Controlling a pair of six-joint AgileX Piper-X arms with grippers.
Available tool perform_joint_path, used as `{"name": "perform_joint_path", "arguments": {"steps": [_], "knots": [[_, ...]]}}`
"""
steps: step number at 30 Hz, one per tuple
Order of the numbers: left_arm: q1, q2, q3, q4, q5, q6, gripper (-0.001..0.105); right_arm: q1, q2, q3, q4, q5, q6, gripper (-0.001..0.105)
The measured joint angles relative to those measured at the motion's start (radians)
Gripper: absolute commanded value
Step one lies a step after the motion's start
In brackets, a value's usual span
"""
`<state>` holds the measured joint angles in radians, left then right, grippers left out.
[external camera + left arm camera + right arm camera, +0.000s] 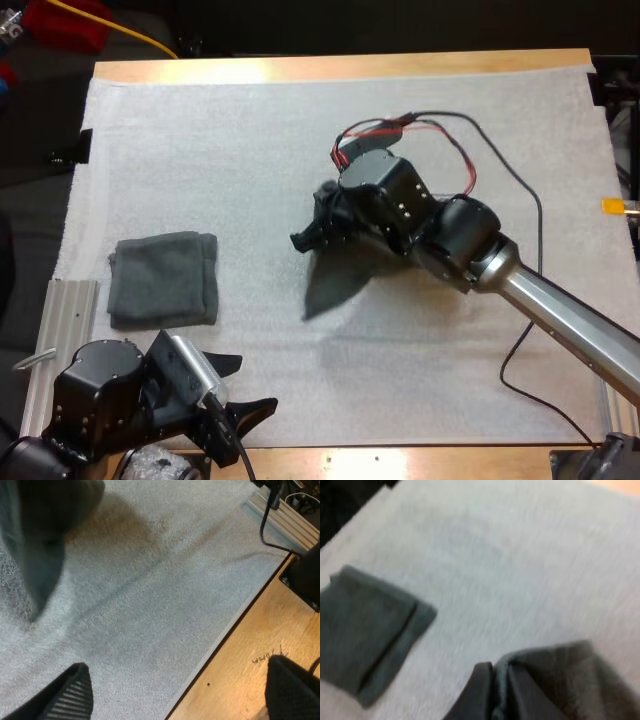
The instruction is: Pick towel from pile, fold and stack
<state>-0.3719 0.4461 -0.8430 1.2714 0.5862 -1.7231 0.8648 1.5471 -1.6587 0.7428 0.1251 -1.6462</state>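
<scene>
My right gripper (312, 237) is over the middle of the mat, shut on a dark grey-green towel (335, 280) that hangs from it in a point just above the mat. In the right wrist view a black finger (476, 695) presses against the gathered towel (560, 685). A folded towel (165, 278) lies flat on the mat at the left, also seen beyond the held towel (365, 635). My left gripper (238, 388) rests open at the mat's near edge, its fingers (70, 695) wide apart, with the hanging towel (35, 545) off ahead of it.
An aluminium rail (68, 335) lies along the mat's left edge, near the folded towel. A loose black cable (520, 350) crosses the mat on the right. The bare wooden table edge (250, 650) runs under my left gripper.
</scene>
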Motion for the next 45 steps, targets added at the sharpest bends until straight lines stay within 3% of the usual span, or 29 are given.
{"name": "perform_joint_path", "arguments": {"steps": [10, 17, 22, 32, 45], "knots": [[0.0, 0.0, 0.0, 0.0, 0.0, 0.0, 0.069, -0.018, 0.0, -0.118, 0.02, 0.064, -0.027, 0.001], [0.0, 0.0, 0.0, 0.0, 0.0, 0.003, 0.069, -0.019, 0.001, -0.159, 0.285, 0.071, -0.034, 0.001], [0.0, 0.0, 0.0, 0.0, -0.012, 0.017, 0.069, -0.019, 0.0, -0.06, 0.44, 0.073, -0.048, 0.001], [0.0, 0.0, 0.0, 0.0, -0.05, 0.025, 0.069, -0.019, 0.0, 0.208, 0.453, 0.101, -0.012, 0.001], [0.0, 0.0, 0.0, 0.0, -0.05, 0.04, 0.069, -0.019, -0.104, 0.361, 0.438, 0.407, -0.025, 0.001]]}}
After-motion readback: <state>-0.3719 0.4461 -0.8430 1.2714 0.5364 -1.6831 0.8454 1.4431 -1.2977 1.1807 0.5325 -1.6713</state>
